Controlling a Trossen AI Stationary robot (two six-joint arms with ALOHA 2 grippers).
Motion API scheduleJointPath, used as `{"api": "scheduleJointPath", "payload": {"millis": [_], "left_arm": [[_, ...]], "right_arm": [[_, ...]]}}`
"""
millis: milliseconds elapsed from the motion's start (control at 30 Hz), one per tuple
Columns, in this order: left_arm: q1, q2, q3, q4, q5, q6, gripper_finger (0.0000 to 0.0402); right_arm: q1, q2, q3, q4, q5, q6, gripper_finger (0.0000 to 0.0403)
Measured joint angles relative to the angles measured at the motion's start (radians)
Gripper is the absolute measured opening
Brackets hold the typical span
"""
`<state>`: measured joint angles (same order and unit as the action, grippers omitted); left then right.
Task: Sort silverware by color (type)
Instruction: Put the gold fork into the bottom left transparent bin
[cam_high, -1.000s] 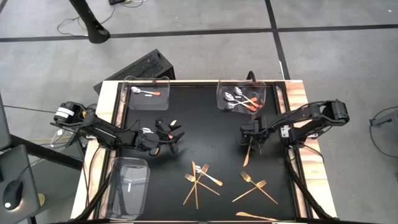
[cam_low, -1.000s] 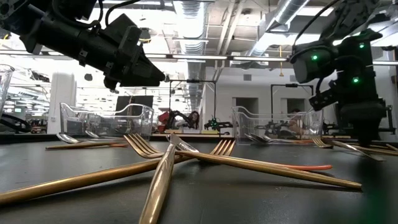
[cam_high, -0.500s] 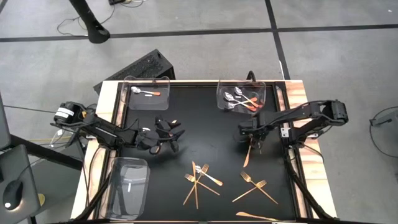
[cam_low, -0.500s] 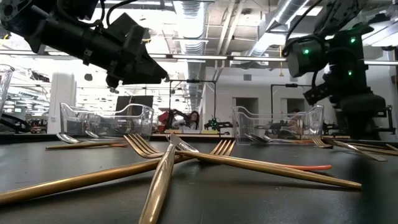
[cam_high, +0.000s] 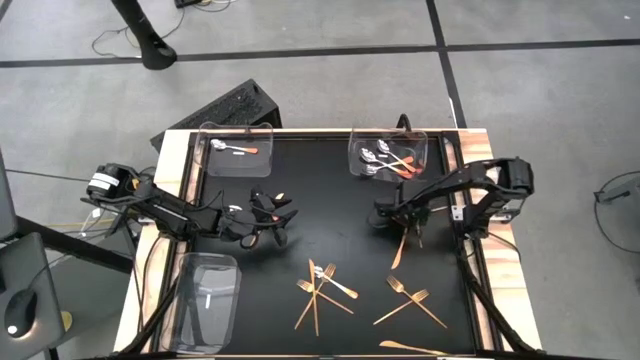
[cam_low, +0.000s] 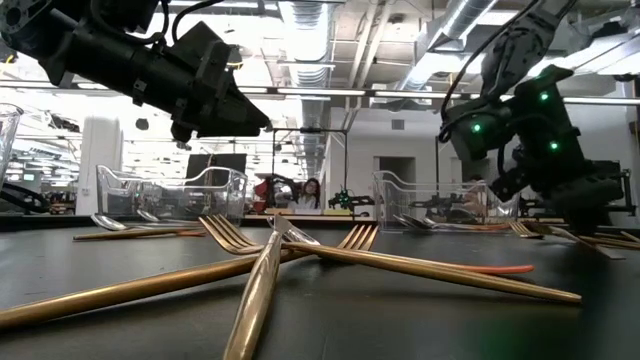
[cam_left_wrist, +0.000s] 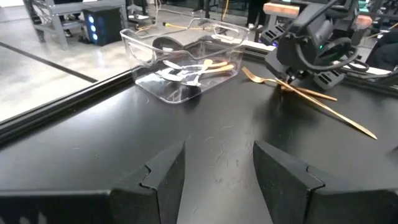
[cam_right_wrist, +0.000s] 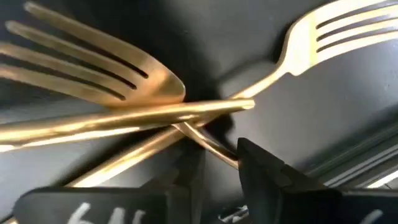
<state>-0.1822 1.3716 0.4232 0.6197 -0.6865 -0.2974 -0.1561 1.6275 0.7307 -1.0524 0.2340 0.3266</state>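
Right gripper (cam_high: 404, 228) low over crossed gold forks (cam_right_wrist: 149, 106) near desk's right edge, fingers narrowly apart astride one handle, grip uncertain. Left gripper (cam_high: 283, 214) hung left of centre, fingers apart, empty. Spoons (cam_high: 385, 160) in far tray (cam_high: 352, 155).

Place: a big robot lab or workshop.
Ceiling: long lights (cam_low: 300, 25) and pipes (cam_low: 470, 15) are running overhead.
Floor: grey concrete (cam_high: 330, 25) with dark lines is showing around the table (cam_high: 340, 200).
Back: more robot arms (cam_low: 290, 190) are sitting on benches.
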Motion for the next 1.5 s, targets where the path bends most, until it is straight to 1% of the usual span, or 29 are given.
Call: {"api": "scheduleJointPath", "payload": {"millis": [100, 167, 200, 267, 433, 533, 633, 700, 733, 833, 933, 1033, 1100, 1167, 1233, 1333, 1367, 1500], "left_arm": [[0.000, 0.000, 0.000, 0.000, 0.000, 0.000, 0.0171], [-0.001, 0.000, 0.000, 0.000, -0.001, 0.000, 0.0171], [-0.001, 0.000, 0.000, 0.000, -0.003, 0.000, 0.0171], [-0.001, 0.000, 0.000, 0.000, -0.003, 0.000, 0.0171], [-0.001, 0.000, 0.000, 0.000, -0.006, 0.000, 0.0171], [-0.001, 0.000, 0.000, 0.000, -0.006, 0.000, 0.0171], [-0.001, 0.000, 0.000, 0.001, -0.006, -0.003, 0.0171], [-0.001, 0.000, 0.000, 0.007, -0.006, -0.014, 0.0171], [-0.001, 0.001, 0.000, 0.018, -0.005, -0.021, 0.0171], [-0.001, 0.004, 0.000, 0.070, 0.020, -0.011, 0.0171], [-0.001, 0.004, 0.000, 0.110, 0.093, 0.040, 0.0171], [-0.002, 0.005, 0.000, 0.184, 0.136, 0.087, 0.0171], [-0.001, 0.005, 0.000, 0.237, 0.195, 0.123, 0.0171], [-0.002, 0.005, 0.000, 0.298, 0.276, 0.160, 0.0172], [-0.004, 0.005, 0.001, 0.342, 0.357, 0.197, 0.0177], [-0.014, 0.005, 0.015, 0.381, 0.418, 0.256, 0.0195], [-0.019, 0.005, 0.025, 0.385, 0.420, 0.273, 0.0202], [-0.028, 0.005, 0.073, 0.383, 0.420, 0.348, 0.0234]], "right_arm": [[0.014, 0.005, 0.002, 0.024, -0.049, -0.025, 0.0062], [0.032, 0.000, 0.019, 0.026, -0.086, -0.011, 0.0027], [0.042, -0.003, 0.031, 0.022, -0.102, -0.001, 0.0017], [0.067, -0.021, 0.069, 0.031, -0.147, 0.030, 0.0015], [0.122, -0.100, 0.163, 0.010, -0.178, 0.096, 0.0014], [0.142, -0.144, 0.225, 0.006, -0.134, 0.166, 0.0013], [0.161, -0.173, 0.266, -0.023, -0.021, 0.212, 0.0013], [0.175, -0.195, 0.281, 0.003, 0.044, 0.207, 0.0013], [0.186, -0.205, 0.286, 0.045, 0.054, 0.195, 0.0013], [0.222, -0.221, 0.288, 0.253, 0.054, 0.135, 0.0013], [0.272, -0.217, 0.288, 0.504, 0.075, 0.040, 0.0014], [0.320, -0.208, 0.288, 0.729, 0.112, -0.062, 0.0014], [0.343, -0.185, 0.290, 0.888, 0.110, -0.121, 0.0014], [0.363, -0.169, 0.287, 0.982, 0.092, -0.175, 0.0014], [0.368, -0.139, 0.292, 1.123, 0.061, -0.218, 0.0014], [0.371, -0.095, 0.288, 1.212, 0.020, -0.249, 0.0014], [0.370, -0.074, 0.290, 1.253, 0.009, -0.249, 0.0014], [0.361, -0.030, 0.290, 1.307, -0.001, -0.254, 0.0014]]}}
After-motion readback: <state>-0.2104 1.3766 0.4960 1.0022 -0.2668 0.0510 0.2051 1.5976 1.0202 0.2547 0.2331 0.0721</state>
